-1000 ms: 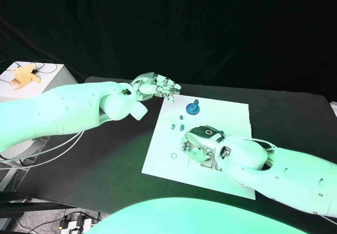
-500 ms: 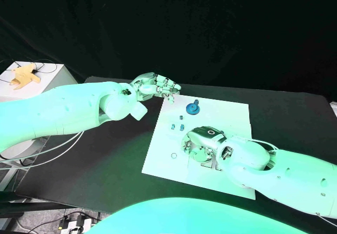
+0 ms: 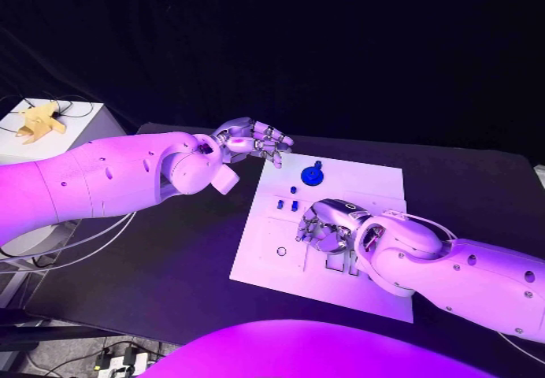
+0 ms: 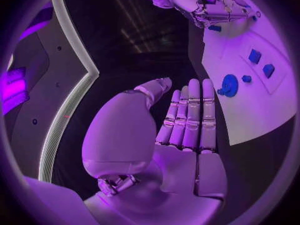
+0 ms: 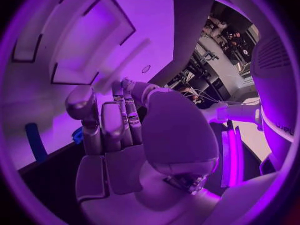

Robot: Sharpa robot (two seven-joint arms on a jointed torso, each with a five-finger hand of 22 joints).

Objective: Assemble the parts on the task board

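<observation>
The white task board (image 3: 365, 186) lies mid-table. A round blue part (image 3: 311, 174) stands near its far edge, with three small blue parts (image 3: 287, 205) just nearer. My right hand (image 3: 327, 229) hovers over the board's middle with its fingers (image 5: 115, 116) curled down. A blue piece (image 4: 214, 28) lies at its fingertips, and I cannot tell whether it is pinched. My left hand (image 3: 252, 140) hovers off the board's far left corner. Its fingers (image 4: 189, 116) are straight and hold nothing. The round part (image 4: 229, 85) sits beyond them.
A small ring mark (image 3: 280, 252) and outlined recesses (image 3: 339, 264) sit on the board's near half. A white box (image 3: 57, 126) with a yellow object on it stands past the table's far left corner. Bare black table (image 3: 170, 260) lies left of the board.
The right hand stays over the same spot on the board, and its forearm has shifted slightly. The left hand has not moved.
</observation>
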